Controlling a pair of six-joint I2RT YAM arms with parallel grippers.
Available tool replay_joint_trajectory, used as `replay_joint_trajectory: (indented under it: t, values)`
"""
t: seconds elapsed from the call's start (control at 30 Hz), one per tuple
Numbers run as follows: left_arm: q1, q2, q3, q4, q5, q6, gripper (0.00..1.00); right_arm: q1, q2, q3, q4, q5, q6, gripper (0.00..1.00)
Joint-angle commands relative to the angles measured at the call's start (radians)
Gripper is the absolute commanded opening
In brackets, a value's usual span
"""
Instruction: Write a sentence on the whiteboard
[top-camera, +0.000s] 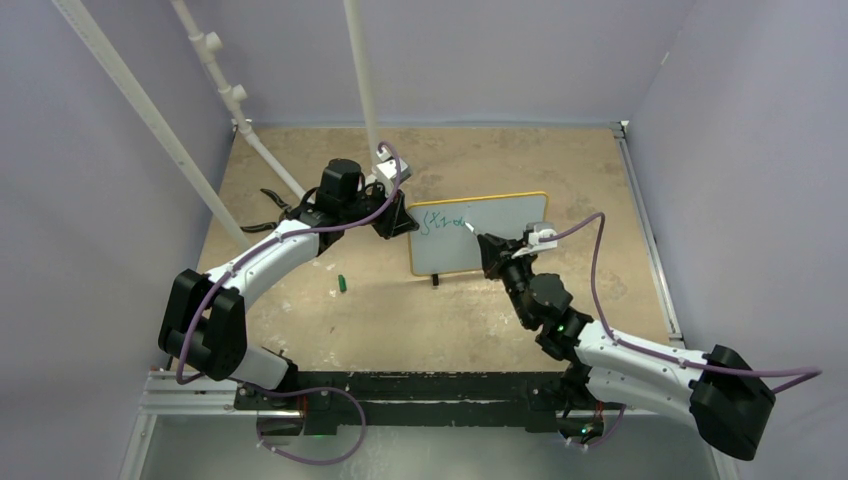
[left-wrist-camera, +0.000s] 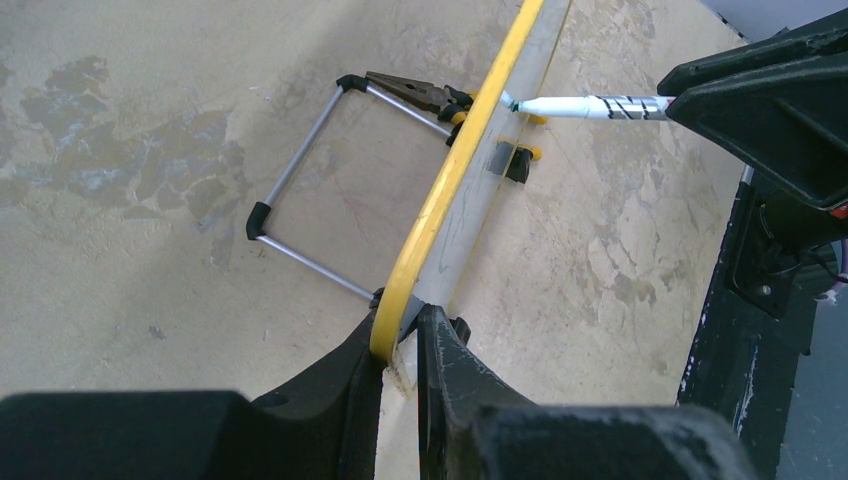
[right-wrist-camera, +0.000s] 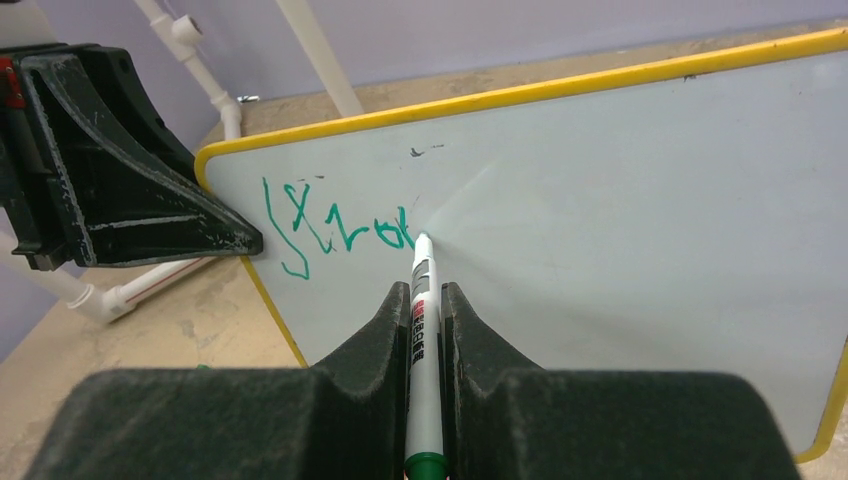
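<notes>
Pinching the marker (right-wrist-camera: 424, 340), my right claw (right-wrist-camera: 427, 295) rests its tip at the end of the sentence (right-wrist-camera: 340, 232); bare whiteboard (right-wrist-camera: 620, 220) lies toward three o'clock, with my left claw (left-wrist-camera: 402, 335) clamping its edge.

Robot lab test cell: bare lavender partition walls (top-camera: 500, 60) box in the stained counter (top-camera: 580, 170). White PVC pipe frame (top-camera: 215, 48) at the counter's far-left, aluminium rail (top-camera: 185, 398) along its near edge.

soft even light, faint shadows, a pale sheen across the whiteboard (right-wrist-camera: 620, 230).
</notes>
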Motion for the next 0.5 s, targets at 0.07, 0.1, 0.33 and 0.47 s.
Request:
replay_joint_trajectory:
  t: [0.07, 0.1, 0.33, 0.47]
  values:
    - [0.000, -0.020, 0.001, 0.006, -0.037, 0.032, 0.00, -0.005, -0.017, 0.038, 0.058, 0.053, -0.046, 0.00]
    - [0.000, -0.019, 0.001, 0.006, -0.037, 0.032, 0.00, -0.005, -0.018, 0.037, 0.062, 0.053, -0.047, 0.00]
    - [0.000, -0.019, 0.001, 0.006, -0.037, 0.032, 0.00, -0.005, -0.025, 0.028, 0.078, 0.052, -0.051, 0.00]
    - [0.000, -0.019, 0.001, 0.007, -0.038, 0.032, 0.00, -0.005, -0.015, 0.027, 0.069, 0.051, -0.049, 0.00]
